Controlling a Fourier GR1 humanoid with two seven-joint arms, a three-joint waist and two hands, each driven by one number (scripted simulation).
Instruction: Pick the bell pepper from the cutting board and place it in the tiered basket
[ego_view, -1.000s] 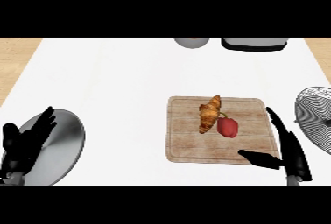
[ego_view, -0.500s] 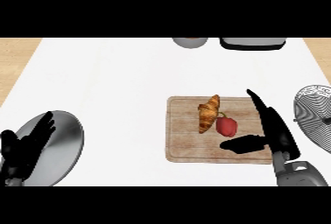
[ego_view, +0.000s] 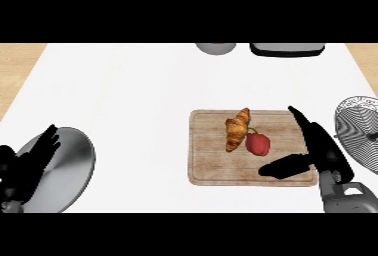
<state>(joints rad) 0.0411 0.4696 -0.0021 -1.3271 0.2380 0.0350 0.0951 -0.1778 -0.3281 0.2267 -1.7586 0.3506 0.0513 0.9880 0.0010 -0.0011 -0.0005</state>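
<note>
Red bell pepper (ego_view: 258, 144) beside open right hand (ego_view: 319, 150)

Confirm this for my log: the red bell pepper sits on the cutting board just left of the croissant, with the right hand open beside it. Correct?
Not quite. In the head view the bell pepper lies just right of the croissant, not left of it. The rest holds: both rest on the cutting board, and the right hand is open beside the pepper, not yet touching it.
</note>
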